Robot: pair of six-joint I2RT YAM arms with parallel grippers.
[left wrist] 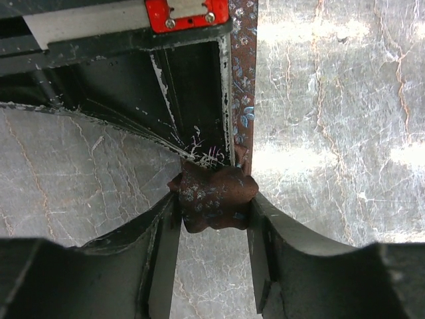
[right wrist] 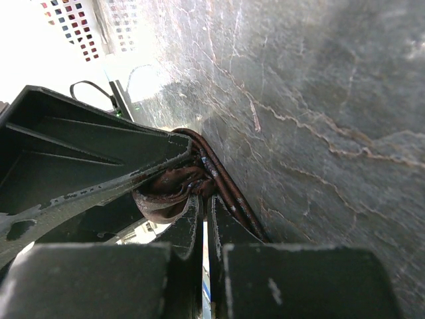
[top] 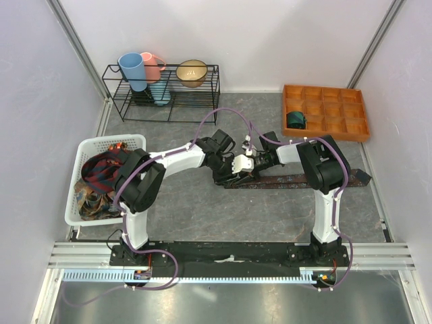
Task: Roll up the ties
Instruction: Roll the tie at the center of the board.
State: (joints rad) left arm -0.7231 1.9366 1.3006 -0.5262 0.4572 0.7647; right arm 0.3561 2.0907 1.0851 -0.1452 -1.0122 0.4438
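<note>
A maroon-brown tie (top: pixel 297 179) lies flat across the table, its wide end at the right. Its left end is bunched into a small roll (left wrist: pixel 212 198), and the strip runs on from it (left wrist: pixel 242 86). My left gripper (top: pixel 226 170) is partly open around that roll, which sits between its fingers in the left wrist view (left wrist: pixel 212 212). My right gripper (top: pixel 239 165) meets it from the right. Its jaws are nearly closed on the rolled end (right wrist: pixel 179 189) in the right wrist view (right wrist: pixel 206 199). A rolled teal tie (top: pixel 295 120) sits in the orange tray (top: pixel 351 128).
A white basket (top: pixel 77 202) at the left holds several loose ties (top: pixel 101 179). A black wire rack (top: pixel 202 94) at the back carries cups and a bowl. Walls close in on the left, right and back.
</note>
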